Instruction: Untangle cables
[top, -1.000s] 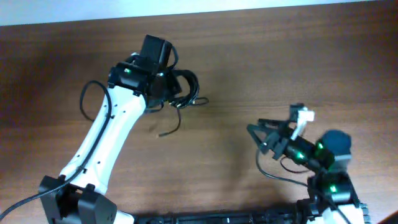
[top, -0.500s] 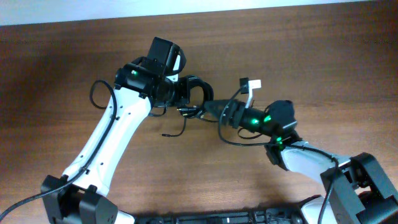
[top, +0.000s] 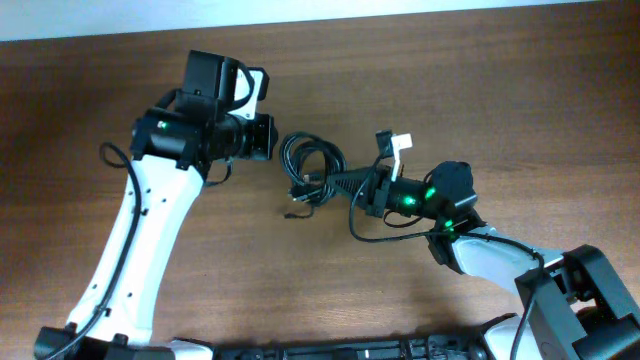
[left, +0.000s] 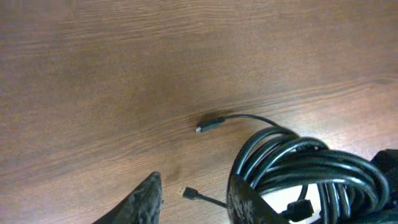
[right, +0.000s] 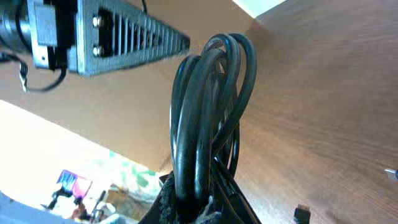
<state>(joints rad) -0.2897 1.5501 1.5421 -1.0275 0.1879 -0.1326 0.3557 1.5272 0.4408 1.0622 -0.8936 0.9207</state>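
Left gripper (top: 268, 136) has backed off the cables (top: 312, 165), jaws wide and empty; right gripper (top: 362, 186) clamps their coil at one side, presumably anchoring it for separation.

We record the cables (top: 312, 168) held above the table (top: 500, 80).
- Left gripper (top: 262, 137): just left of the cables, apart from them.
- Right gripper (top: 352, 186): at the cables' right edge, touching them.
- Loose plug end (top: 288, 212): before the cables, on the table.
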